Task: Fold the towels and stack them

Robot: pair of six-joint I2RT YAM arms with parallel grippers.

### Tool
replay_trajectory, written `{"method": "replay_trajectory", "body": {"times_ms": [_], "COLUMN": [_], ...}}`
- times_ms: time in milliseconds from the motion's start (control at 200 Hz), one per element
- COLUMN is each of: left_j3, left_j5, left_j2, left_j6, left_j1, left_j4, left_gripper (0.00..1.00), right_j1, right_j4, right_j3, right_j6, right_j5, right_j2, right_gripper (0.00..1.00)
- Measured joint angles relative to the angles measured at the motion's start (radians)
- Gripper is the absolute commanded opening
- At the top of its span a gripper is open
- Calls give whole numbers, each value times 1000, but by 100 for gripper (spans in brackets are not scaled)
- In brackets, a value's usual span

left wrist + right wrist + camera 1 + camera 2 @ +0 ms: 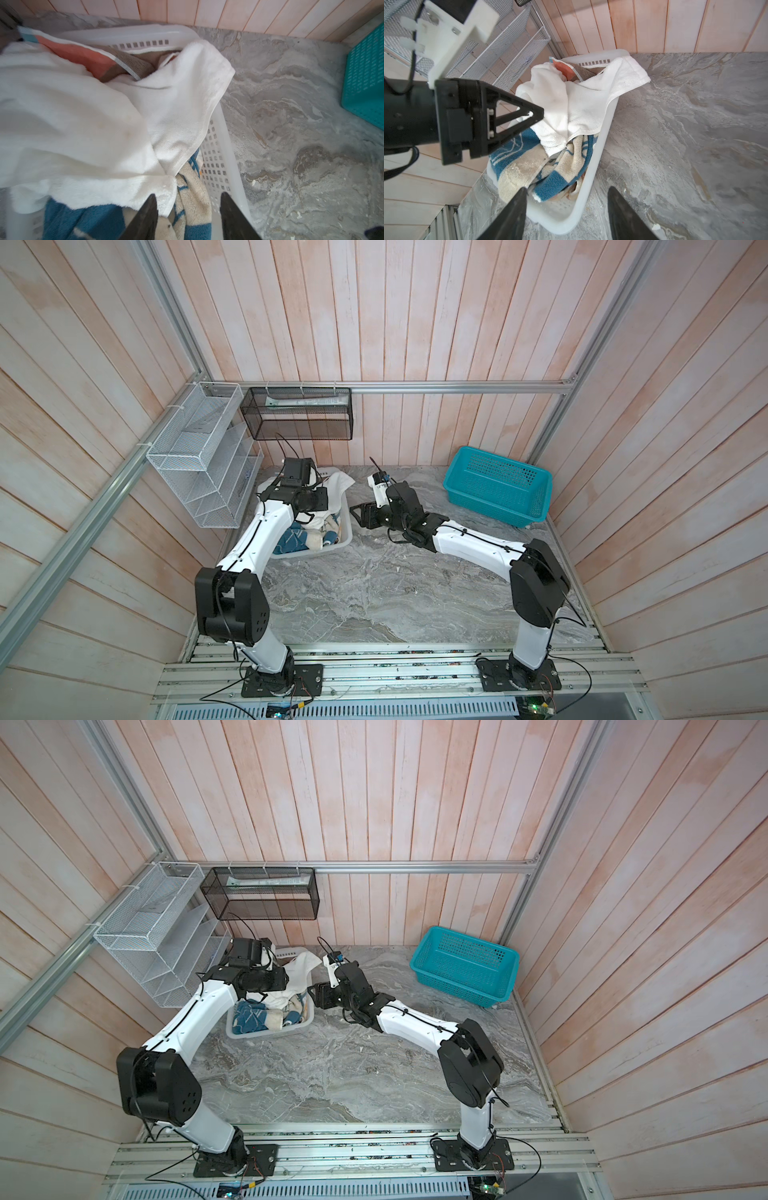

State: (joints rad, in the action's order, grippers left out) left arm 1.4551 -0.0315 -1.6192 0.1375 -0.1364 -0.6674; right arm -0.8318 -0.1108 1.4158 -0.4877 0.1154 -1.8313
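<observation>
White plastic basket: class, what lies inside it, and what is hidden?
A crumpled white terry towel lies uppermost, partly over a blue-and-cream patterned towel and a coral-and-brown towel. Whatever lies beneath them is covered.

**Desk:** Any writing you can read from your end?

**Me:** None I can read. The blue and cream towel [512,153] in the white basket [600,149] has pale lines on its blue part, but I can't make letters of them.

**Desk:** And the coral towel [83,55]?

**Me:** I only see plain colour blocks and a grey stripe on the part that shows.

**Desk:** Anything on the wall?

**Me:** In both top views a long packet [303,401] lies in the black wire basket [299,433]. It carries some green print, too small for me to read.
</observation>
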Motion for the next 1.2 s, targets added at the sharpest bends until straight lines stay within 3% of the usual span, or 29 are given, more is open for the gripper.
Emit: {"method": "replay_trajectory", "body": {"times_ms": [165,225,295,385,455,555,680,915,1075,1200], "left_j3": [10,9,2,23,49,47,58,272,422,547], "left_j5": [110,157,192,204,210,220,224,163,74,21], "left_j2": [-58,-102,-151,-231,-290,-279,-147,135,217,209], "left_j6": [18,31,24,26,23,18,11,-4,-3,-6], "left_j1": [18,27,37,52,59,61,55,27,-108,-284], "left_j4": [1,2,9,-4,-11,-29,-64,-103,-103,-95], "left_gripper": [86,87,68,24,0,0,0,0,0,0], "right_j1": [0,0,0,0,0,0,0,2,18,45], "right_j4": [0,0,0,0,6,10,9,9,19,39], "right_j3": [-111,-152,-199,-257,-285,-312,-321,-316,-316,-321], "right_j6": [2,-2,-8,-17,-21,-25,-24,-12,-12,-12], "right_j5": [-29,-39,-47,-50,-52,-63,-82,-98,-100,-107], "right_j2": [112,137,158,174,178,197,241,275,317,403], "right_gripper": [63,63,63,63,63,63,63,63,63,64]}}
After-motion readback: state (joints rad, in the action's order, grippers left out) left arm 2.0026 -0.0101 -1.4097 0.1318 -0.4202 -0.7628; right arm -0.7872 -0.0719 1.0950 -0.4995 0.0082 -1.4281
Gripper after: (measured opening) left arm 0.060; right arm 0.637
